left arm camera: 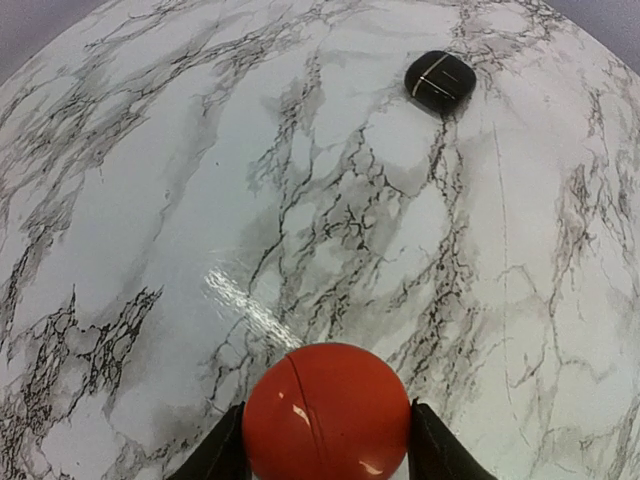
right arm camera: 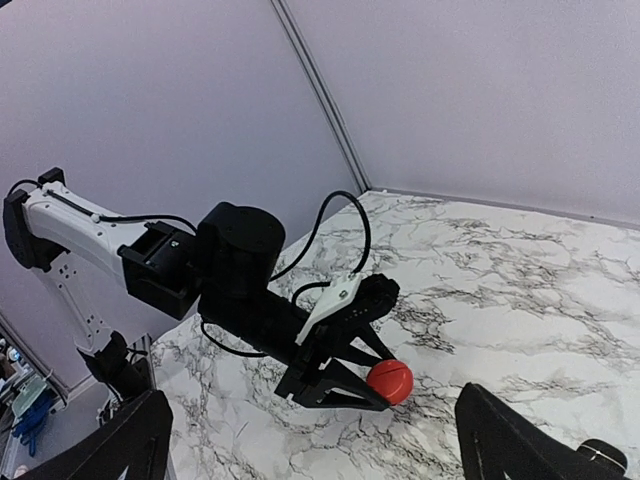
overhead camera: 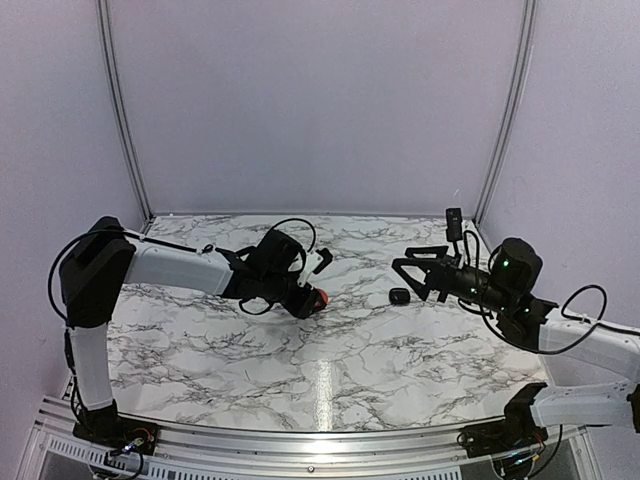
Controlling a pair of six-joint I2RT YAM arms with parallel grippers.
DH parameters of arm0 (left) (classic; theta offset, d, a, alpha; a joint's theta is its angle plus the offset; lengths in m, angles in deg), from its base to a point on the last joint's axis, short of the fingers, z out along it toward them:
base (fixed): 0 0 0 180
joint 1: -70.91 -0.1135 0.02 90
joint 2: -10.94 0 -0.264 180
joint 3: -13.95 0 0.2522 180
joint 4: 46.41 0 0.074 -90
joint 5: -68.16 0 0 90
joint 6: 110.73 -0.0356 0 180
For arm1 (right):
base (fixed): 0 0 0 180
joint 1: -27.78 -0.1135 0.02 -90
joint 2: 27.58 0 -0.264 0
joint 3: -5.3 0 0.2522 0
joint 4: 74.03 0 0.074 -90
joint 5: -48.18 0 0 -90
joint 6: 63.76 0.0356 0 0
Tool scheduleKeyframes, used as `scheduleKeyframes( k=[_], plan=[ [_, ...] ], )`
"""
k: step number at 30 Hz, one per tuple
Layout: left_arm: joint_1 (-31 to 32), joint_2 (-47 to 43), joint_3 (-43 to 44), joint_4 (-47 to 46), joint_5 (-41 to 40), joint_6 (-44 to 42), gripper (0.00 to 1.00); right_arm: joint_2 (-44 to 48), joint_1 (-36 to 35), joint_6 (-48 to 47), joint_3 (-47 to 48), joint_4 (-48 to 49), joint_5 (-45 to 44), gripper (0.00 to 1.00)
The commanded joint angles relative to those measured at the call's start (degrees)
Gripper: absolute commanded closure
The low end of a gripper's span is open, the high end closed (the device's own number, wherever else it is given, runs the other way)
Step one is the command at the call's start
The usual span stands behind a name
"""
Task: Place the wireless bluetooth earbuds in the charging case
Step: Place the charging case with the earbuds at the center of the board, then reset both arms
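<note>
**Left gripper.** The left gripper (overhead camera: 313, 299) sits just left of the frame centre in the top view, low over the marble-pattern table (overhead camera: 250, 350). Its jaws are partly closed and clamp the red case (overhead camera: 320, 298), one finger on each side. In the left wrist view, the red case (left arm camera: 326, 415) fills the bottom centre of the frame. Both fingers (left arm camera: 225, 452) press against its flanks. A thin seam runs across the shell, and the two halves appear to be joined. In the right wrist view, the red case (right arm camera: 389, 381) projects from the fingertips at lower centre. Whether it touches the table cannot be told.

**Right gripper.** The right gripper (overhead camera: 408, 278) is right of centre in the top view and points toward the left arm. Its jaws stand wide apart and hold nothing. In the right wrist view, its fingers (right arm camera: 130, 440) appear only at the bottom left and bottom right corners of the frame.

**Black case.** The black case (overhead camera: 400, 296) lies on the table between the two grippers. It is just beside the lower finger of the right gripper and apart from the red case. It appears at the upper right in the left wrist view (left arm camera: 441, 80), with a thin pale line across the top. Most of it shows in the right wrist view, at the bottom right corner (right arm camera: 603, 455).

**Earbuds.** The wireless bluetooth earbuds cannot be made out in any view, so their location cannot be told.
</note>
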Motion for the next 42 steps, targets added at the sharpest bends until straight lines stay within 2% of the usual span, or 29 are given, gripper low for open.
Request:
scheduleKeyframes(
  k=[1,7,15,17,19,22,29,36,42],
  plan=[
    [-1.9,3.36,4.35,2.64,2.0,3.59,0.56,-0.42,0.58,-0.6,-0.11,0.39,-0.49,0.02],
    [-2.62,6.85,6.6,4.75,2.02,3.81,0.44,-1.85,0.63,-0.82,-0.26,0.2,-1.28,0.02],
    [-3.42,10.88,10.13,7.97,3.52,3.4,0.42,-2.54,0.63,-0.34,-0.22,-0.64,-2.31,0.02],
    [-3.45,10.86,10.3,8.31,3.55,3.31,0.37,-2.36,0.58,-0.4,-0.15,-1.21,-2.66,0.01],
    [-3.48,9.41,9.87,8.27,3.92,3.59,0.26,-2.42,0.6,-0.47,-0.07,-1.69,-2.99,0.01],
    [-3.51,4.63,8.28,8.14,2.32,3.67,0.02,-3.37,0.58,-0.14,1.13,-4.06,-5.14,0.02],
    [-6.7,-12.01,1.56,7.47,3.56,9.43,0.01,-6.76,0.69,-1.24,4.7,-10.39,-8.03,0.02],
    [-16.97,-29.09,-11.6,3.19,3.21,24.32,0.01,-3.84,2.25,-3.51,5.59,-16.22,-16.98,0.01],
    [-24.83,-42.28,-24.33,2.86,-1.29,29.5,0.01,-1.8,8.41,-2.96,2.04,-16.87,-18.17,0.01]
  ],
)
